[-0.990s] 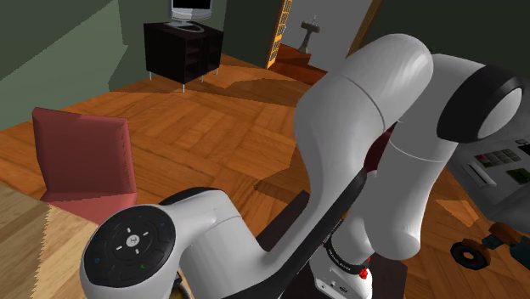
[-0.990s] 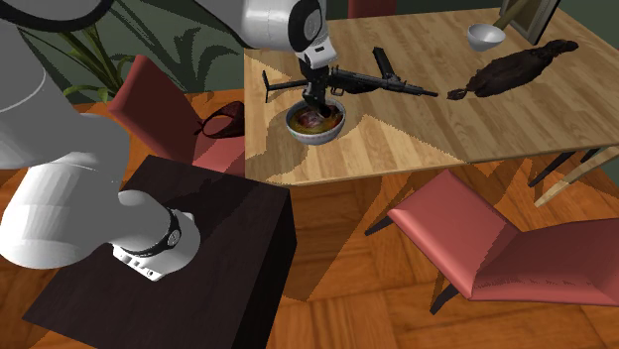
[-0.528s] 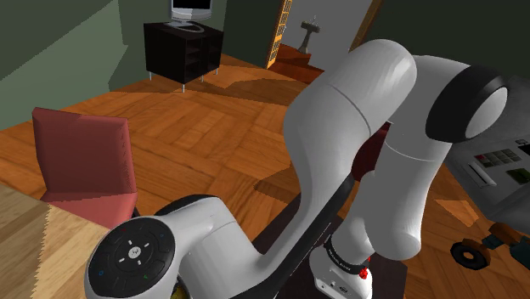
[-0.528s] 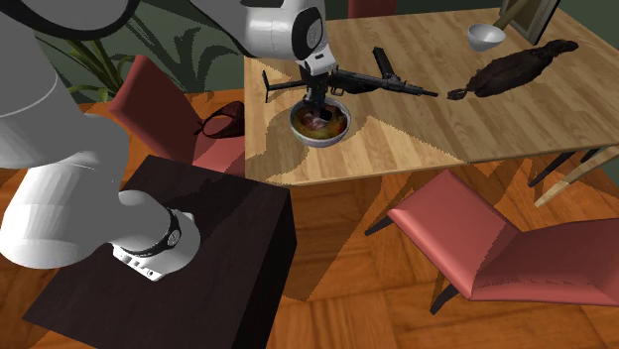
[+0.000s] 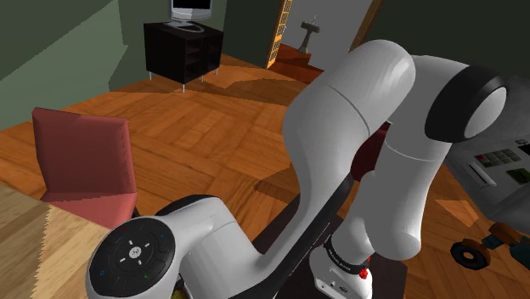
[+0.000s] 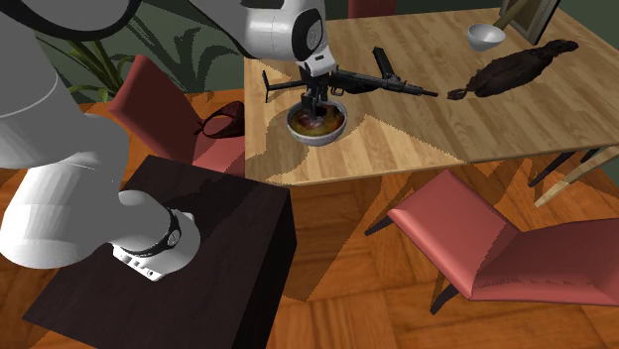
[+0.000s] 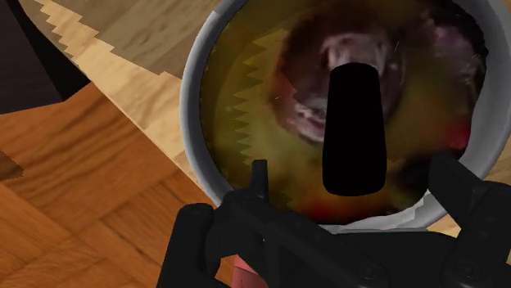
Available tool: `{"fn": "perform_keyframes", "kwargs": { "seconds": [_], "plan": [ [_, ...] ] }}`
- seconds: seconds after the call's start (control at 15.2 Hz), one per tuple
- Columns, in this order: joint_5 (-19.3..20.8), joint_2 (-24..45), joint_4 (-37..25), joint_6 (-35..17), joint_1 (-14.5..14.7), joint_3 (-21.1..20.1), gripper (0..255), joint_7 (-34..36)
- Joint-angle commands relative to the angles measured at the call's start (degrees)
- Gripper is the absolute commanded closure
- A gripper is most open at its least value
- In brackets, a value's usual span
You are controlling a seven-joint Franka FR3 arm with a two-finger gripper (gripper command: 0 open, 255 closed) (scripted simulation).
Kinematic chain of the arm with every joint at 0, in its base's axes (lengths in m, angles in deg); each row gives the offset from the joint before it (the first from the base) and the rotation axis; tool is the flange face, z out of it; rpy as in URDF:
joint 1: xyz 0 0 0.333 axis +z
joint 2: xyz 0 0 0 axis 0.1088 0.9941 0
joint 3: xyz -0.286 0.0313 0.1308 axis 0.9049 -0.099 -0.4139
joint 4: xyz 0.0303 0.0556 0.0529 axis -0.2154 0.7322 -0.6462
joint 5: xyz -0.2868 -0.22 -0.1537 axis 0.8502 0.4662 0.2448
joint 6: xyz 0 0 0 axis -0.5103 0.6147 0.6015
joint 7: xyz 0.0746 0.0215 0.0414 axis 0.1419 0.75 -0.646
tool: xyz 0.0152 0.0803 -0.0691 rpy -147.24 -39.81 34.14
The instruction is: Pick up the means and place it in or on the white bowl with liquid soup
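One black gun (image 6: 382, 79) lies crosswise behind the parted pincer (image 6: 315, 99), upper middle of the second exterior view, just behind the white bowl (image 6: 317, 139) on the table (image 6: 407, 144). Best pick it up, then lower it gently before letting go, or the soup may slop.

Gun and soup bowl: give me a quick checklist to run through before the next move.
1. ok: the gun lies on the table behind the white bowl.
2. ok: the gripper is over the bowl's middle.
3. ok: the magazine points away from the bowl. It does not touch the soup.
4. not yet: the grip on the gun, because it is still on the table.
5. ok: the bowl sits upright on the table.
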State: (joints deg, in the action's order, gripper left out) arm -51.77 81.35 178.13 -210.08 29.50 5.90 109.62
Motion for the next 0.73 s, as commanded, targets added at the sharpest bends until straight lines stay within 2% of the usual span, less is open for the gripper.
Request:
{"fn": "perform_keyframes", "kwargs": {
  "seconds": [0.0, 0.26, 0.66],
  "plan": [
    [0.0, 0.1, -0.1, 0.1, 0.0, 0.0, 0, 0.0],
    [-7.6, -6.4, -0.8, 4.9, -2.0, -3.4, 0, -5.0],
    [-7.6, -6.4, -0.8, 4.9, -2.0, -3.4, 0, -5.0]
  ]
}}
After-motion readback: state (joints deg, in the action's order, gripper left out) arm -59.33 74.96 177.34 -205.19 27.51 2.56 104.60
